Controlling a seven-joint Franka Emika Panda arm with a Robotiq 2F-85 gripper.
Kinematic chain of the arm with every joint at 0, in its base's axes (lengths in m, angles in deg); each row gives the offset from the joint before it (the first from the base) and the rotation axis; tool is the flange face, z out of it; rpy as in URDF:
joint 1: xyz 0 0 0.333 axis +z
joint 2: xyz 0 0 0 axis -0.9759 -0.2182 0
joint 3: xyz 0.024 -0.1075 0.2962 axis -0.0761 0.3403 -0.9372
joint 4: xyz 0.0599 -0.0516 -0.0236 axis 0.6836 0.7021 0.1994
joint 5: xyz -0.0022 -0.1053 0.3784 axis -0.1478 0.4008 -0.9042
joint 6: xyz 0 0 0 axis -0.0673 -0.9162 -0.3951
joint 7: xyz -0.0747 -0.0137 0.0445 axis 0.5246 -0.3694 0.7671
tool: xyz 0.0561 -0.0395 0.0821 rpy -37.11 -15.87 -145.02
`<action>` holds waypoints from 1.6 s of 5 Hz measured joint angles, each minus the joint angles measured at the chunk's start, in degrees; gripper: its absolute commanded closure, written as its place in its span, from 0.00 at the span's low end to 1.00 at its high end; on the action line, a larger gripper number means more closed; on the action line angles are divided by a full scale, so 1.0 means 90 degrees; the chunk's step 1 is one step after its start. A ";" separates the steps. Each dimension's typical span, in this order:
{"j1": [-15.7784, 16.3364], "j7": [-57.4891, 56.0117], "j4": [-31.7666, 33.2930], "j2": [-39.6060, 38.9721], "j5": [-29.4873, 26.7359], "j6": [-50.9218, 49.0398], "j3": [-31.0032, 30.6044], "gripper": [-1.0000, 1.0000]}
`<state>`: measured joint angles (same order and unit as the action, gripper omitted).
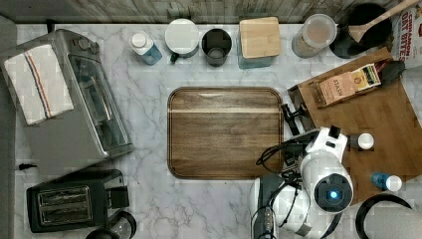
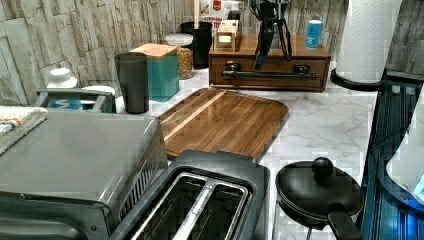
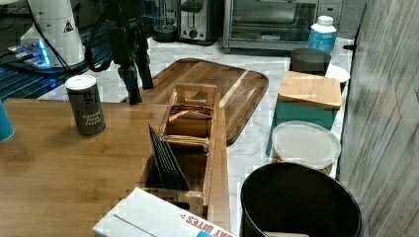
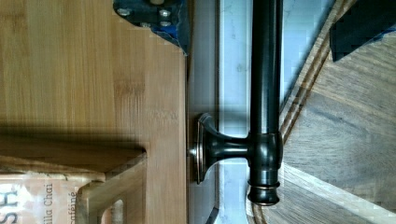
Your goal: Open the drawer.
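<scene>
Drawer (image 2: 270, 75) front is seen in the left view as a brown wooden panel set flush in its cabinet, under the flat top board (image 2: 300, 51), at the far end of the marble counter (image 2: 325, 125). No gap is visible around the panel, so the drawer is judged closed. Its inside is hidden in every view. The long dark bar handle (image 2: 270, 75) runs across the front on two posts; in the wrist view one post (image 4: 219, 147) and one capped end of the bar (image 4: 264, 93) are seen, the rest being cut off.

The gripper (image 2: 272, 52) is seen in the left view hanging above the handle, its two fingers (image 2: 261, 50) spread apart, with nothing held. The jaws stand open: in the wrist view one fingertip lies over the top board and the other over the tray, with the bar between them and untouched. In the right view the fingers (image 3: 129, 74) hang past the board's edge, their tips both in plain sight.

The rounded wooden tray (image 1: 224, 132) lies on the counter just in front of the drawer. In the top view the drawer front is covered by the top board and the arm (image 1: 326, 169). A pepper shaker (image 3: 86, 104) and a slotted wooden box (image 3: 190, 128) stand on the board; the print on the box's packets cannot be read in full.
</scene>
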<state>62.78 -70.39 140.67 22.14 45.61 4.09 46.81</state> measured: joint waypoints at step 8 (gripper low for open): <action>0.0011 -0.1411 0.0000 -0.0652 -0.1231 -0.1063 0.0070 0.00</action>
<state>62.88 -83.09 140.67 16.27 34.52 -5.48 47.44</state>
